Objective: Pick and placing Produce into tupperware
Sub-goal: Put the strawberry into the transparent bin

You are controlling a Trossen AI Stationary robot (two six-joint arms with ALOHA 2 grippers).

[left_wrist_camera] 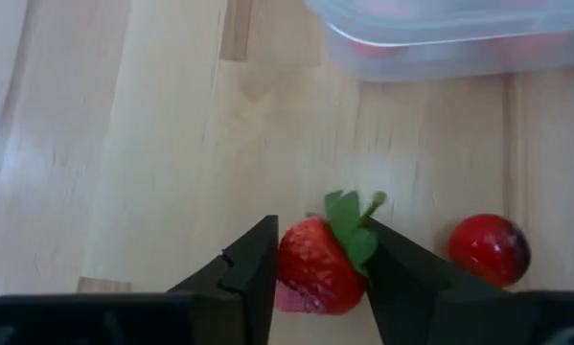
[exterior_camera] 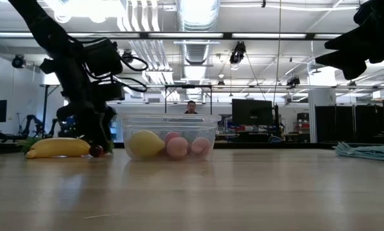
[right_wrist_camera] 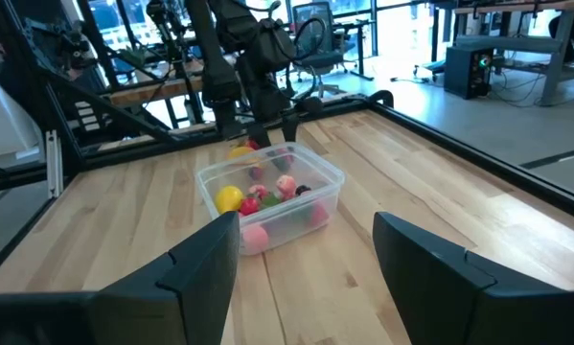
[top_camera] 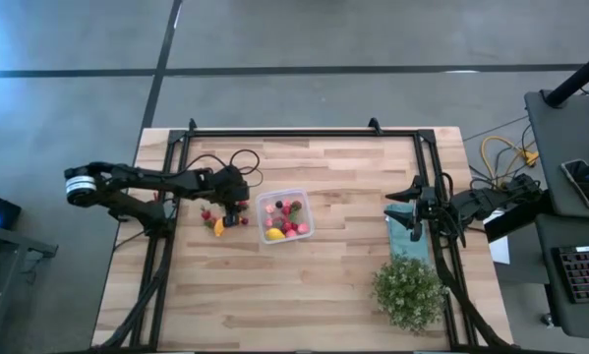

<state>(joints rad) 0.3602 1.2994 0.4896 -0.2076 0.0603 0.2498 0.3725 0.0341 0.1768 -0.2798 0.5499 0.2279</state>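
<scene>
The tupperware [top_camera: 263, 203] is a clear box at the table's middle. It holds a yellow lemon [top_camera: 274, 234] and red and pink berries [right_wrist_camera: 285, 185]. Left of it on the wood lie an orange-yellow banana piece [exterior_camera: 57, 147], a round red berry [left_wrist_camera: 490, 247] and a few more red pieces [top_camera: 207, 214]. My left gripper [top_camera: 237, 205] is down among these and shut on a red strawberry [left_wrist_camera: 310, 273]. My right gripper [right_wrist_camera: 306, 249] is open and hovers near the table's right edge, over the teal cloth [top_camera: 404, 236]. My left gripper pinches the strawberry between its two fingers [left_wrist_camera: 253, 268], one on each flank of the red body [left_wrist_camera: 296, 259]. The fingers come from above, pointing down. The green leaf cap [left_wrist_camera: 349, 225] sticks out past the fingertips toward the tupperware. I cannot tell whether the berry is on the table.
A green bushy plant [top_camera: 409, 290] stands at the near right, beside the teal cloth [exterior_camera: 368, 151]. A black frame [top_camera: 304, 131] runs along the table's far, left and right sides. Bare wood lies between the tupperware and the right arm, and along the near edge.
</scene>
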